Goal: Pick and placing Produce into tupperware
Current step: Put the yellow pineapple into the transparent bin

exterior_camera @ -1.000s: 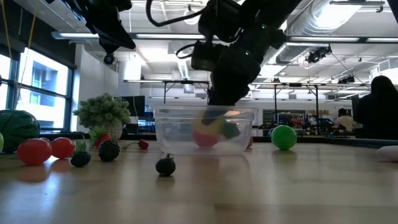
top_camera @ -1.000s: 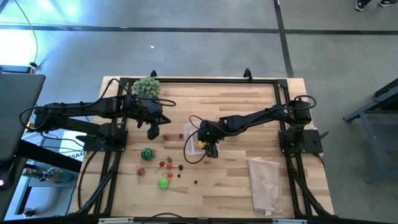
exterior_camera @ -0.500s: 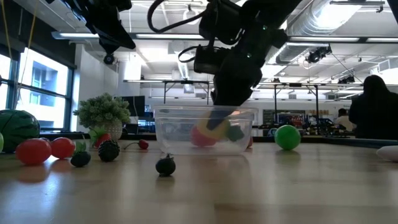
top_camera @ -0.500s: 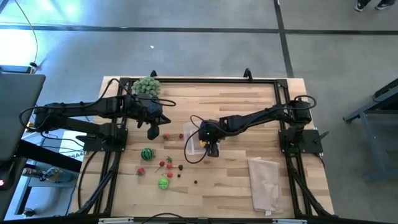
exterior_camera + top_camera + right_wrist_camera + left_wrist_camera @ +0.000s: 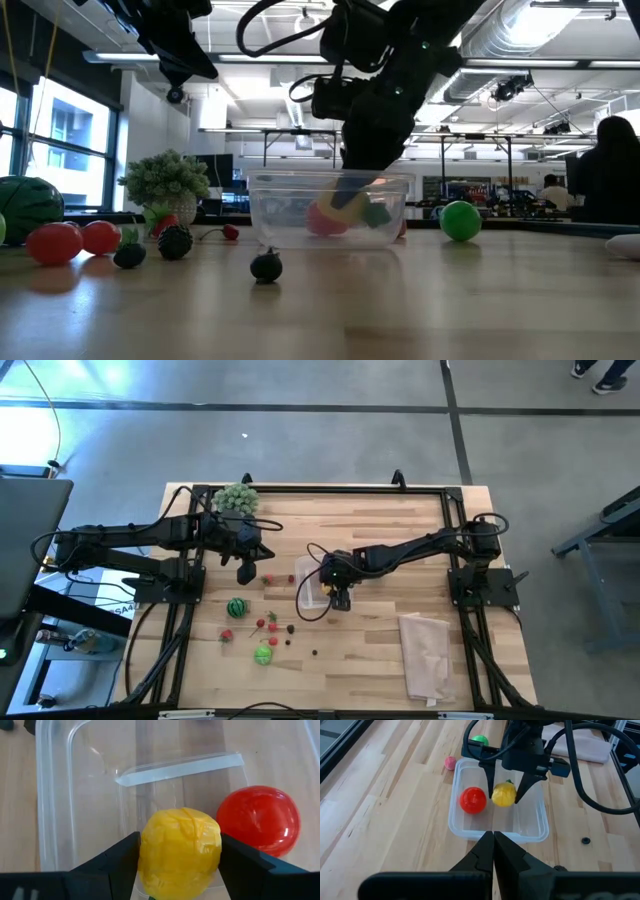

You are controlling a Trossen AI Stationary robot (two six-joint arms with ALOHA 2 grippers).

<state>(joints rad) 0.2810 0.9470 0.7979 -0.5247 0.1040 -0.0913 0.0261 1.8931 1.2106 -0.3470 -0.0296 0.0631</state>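
The right gripper [image 5: 506, 800] holds a yellow toy fruit [image 5: 180, 851] inside the tupperware [image 5: 538, 822], beside a red ball [image 5: 472, 800]. Next, it should let go. The left gripper [image 5: 493, 840] waits, pinched together.

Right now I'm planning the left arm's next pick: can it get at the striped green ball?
Probably yes. The left gripper hangs shut just behind the striped green ball, nothing between them; the right gripper is busy at the tupperware.

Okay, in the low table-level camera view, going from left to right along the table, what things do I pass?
Striped green ball → red fruits → dark berry → bushy plant → black berry → tupperware holding fruit, the right gripper reaching in from above → green ball.
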